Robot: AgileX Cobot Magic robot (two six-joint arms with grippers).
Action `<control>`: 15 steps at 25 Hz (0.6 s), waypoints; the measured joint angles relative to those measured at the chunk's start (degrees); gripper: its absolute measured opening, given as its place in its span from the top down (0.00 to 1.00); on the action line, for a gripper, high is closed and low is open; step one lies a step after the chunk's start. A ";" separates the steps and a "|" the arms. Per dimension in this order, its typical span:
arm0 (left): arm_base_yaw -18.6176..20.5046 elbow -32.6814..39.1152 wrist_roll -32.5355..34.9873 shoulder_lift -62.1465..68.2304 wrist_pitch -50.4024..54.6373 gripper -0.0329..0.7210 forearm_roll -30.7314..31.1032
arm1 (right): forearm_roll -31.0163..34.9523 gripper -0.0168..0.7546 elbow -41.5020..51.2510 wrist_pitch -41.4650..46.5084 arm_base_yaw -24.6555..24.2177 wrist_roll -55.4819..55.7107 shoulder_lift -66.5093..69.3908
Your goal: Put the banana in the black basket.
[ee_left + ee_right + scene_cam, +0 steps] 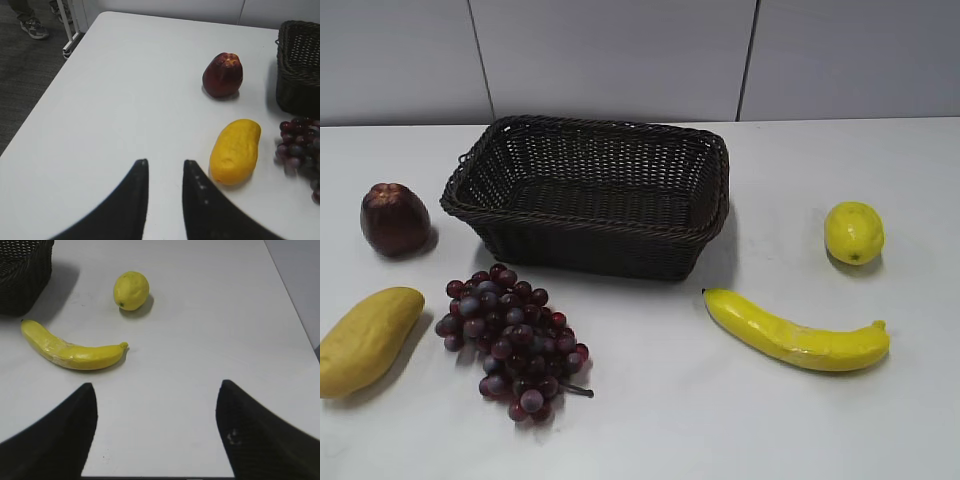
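Note:
The banana [798, 338] is long, curved and bright yellow. It lies on the white table at the front right, just right of the black basket's near corner. The black basket [530, 200] is a large dark woven basket at the middle back, and it looks empty. In the right wrist view the banana [72, 352] lies ahead and to the left of my right gripper [156, 390], which is wide open and empty above the table. My left gripper [165, 165] is open by a narrow gap and empty, just left of a dull-yellow mango-like fruit [235, 151]. Neither gripper shows in the exterior view.
A lemon [854, 232] sits right of the basket, behind the banana. A dark red apple-like fruit [394, 218], the mango-like fruit [365, 338] and a bunch of purple grapes [512, 340] lie to the left and front of the basket. The left wrist view shows the table's left edge [45, 97].

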 joint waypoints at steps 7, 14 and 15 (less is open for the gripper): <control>0.00 0.00 0.00 0.00 0.00 0.65 0.00 | 1.13 0.21 -1.54 -7.61 0.00 0.00 3.54; 0.00 0.00 0.00 0.00 0.00 0.65 0.00 | 1.66 0.21 -1.59 -23.12 0.00 0.06 13.29; 0.00 0.00 0.00 0.00 0.00 0.65 0.00 | 1.66 0.21 -1.59 -25.12 0.00 0.06 15.09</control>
